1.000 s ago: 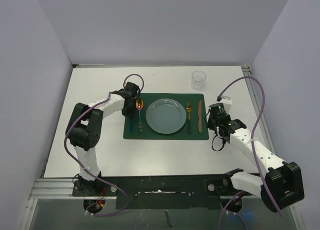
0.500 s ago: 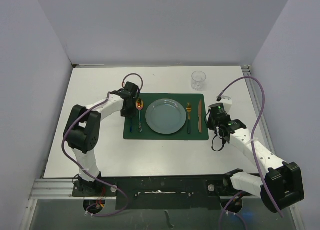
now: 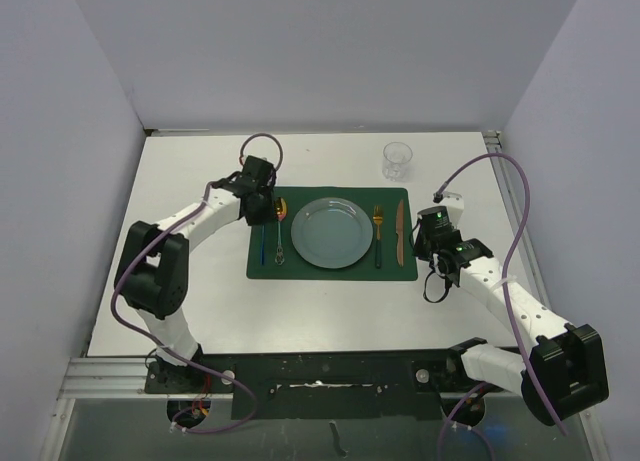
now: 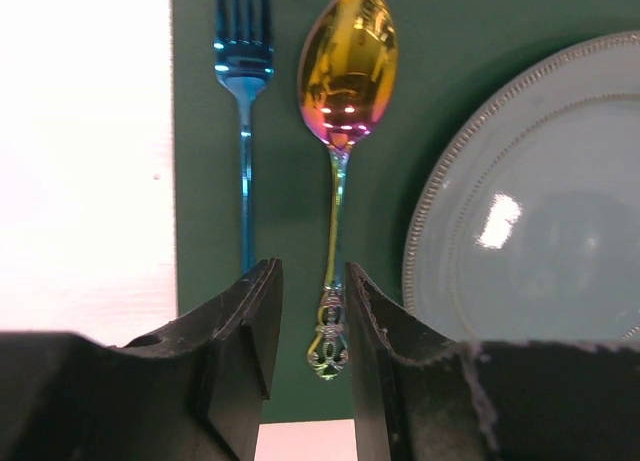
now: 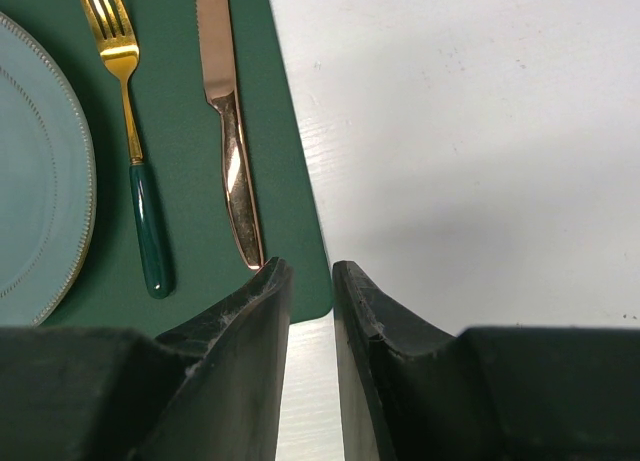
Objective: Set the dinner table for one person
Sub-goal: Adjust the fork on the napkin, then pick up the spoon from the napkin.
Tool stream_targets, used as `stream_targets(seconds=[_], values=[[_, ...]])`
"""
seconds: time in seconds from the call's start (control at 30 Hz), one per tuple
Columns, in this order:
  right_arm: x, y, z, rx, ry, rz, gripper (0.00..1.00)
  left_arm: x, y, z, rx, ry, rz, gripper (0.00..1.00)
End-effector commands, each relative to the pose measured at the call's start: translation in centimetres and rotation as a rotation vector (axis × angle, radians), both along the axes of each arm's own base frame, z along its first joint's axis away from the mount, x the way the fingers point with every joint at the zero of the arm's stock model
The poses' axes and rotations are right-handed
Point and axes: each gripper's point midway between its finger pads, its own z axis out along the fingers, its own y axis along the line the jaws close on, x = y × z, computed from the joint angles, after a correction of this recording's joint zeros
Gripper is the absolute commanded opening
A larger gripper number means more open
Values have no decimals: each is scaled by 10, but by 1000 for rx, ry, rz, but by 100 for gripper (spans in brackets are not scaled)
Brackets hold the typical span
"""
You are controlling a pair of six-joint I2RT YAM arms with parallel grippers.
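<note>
Left arm [image 3: 205, 213]: bent sharply at the elbow, forearm reaching away from its base and inward, wrist tipped downward.
Left gripper [image 4: 312, 273]: jaws parted by a narrow gap.
Right arm [image 3: 505, 296]: stretched forward and inward, lying low.
Right gripper [image 5: 312, 269]: jaws slightly apart, pointing down.

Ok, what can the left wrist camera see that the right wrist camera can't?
Only the left wrist camera sees the shiny blue metal fork and the gold-and-pink rainbow spoon beside it. Only the right wrist camera sees the gold fork with the dark green handle and the rose-gold knife. Both see the round pale blue-green plate, the dark green placemat and the white dinner table.
</note>
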Motion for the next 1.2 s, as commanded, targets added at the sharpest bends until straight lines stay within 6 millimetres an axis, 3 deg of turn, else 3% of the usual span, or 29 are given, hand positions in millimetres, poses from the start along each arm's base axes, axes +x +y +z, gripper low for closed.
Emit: stream_targets(seconds=[0.0,0.17,0.5,1.17], values=[[7,-2,9,4,-44,-11,25,3,-32,1,-124,8,-48,29],[6,-4,8,1,-45,-15,25,-6,-39,-16,-119,54,-58,28],[4,-9,7,-8,-41,-22,25,-8,-45,-28,-79,79,-72,26],[4,-12,5,-11,-36,-28,25,0,-26,-34,100,117,-119,24]])
